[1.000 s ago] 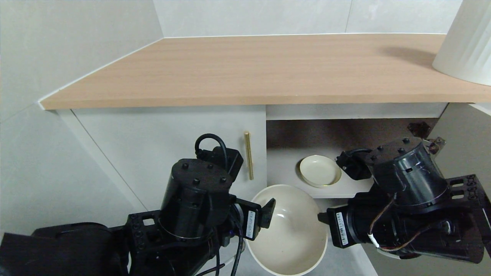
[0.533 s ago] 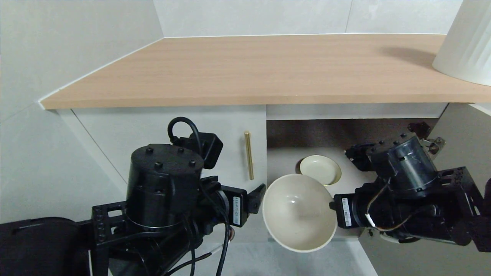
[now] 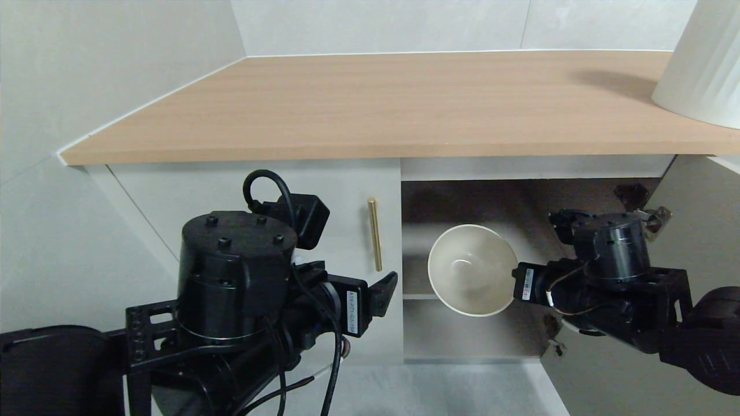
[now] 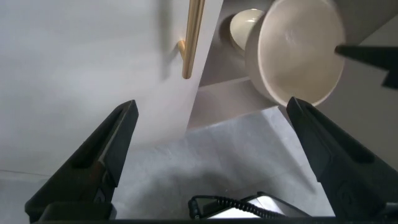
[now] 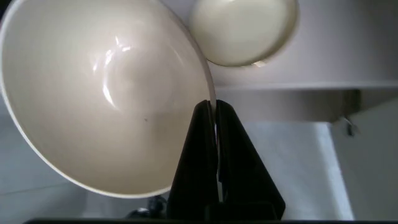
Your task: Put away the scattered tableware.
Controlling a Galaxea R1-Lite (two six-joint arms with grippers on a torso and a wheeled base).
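A large cream bowl [image 3: 471, 270] hangs tilted at the open cabinet's mouth, level with the shelf [image 3: 417, 254]. My right gripper [image 3: 514, 276] is shut on the bowl's right rim; in the right wrist view its fingers [image 5: 214, 155] pinch the rim of the bowl [image 5: 106, 87]. A small cream plate [image 5: 242, 28] lies on the shelf behind the bowl, and the plate [image 4: 245, 28] shows beside the bowl [image 4: 292, 53] in the left wrist view. My left gripper [image 4: 210, 104] is open and holds nothing, low before the closed door, left of the bowl.
The closed left door carries a brass handle [image 3: 374, 234]. The right door [image 3: 696, 190] stands swung open beside my right arm. Above is a wooden countertop [image 3: 376, 104] with a white ribbed container [image 3: 702, 63] at its right end. Grey floor [image 3: 462, 390] lies below.
My right gripper has carried the bowl forward to the cabinet opening, covering the plate in the head view. My left arm has moved only a little.
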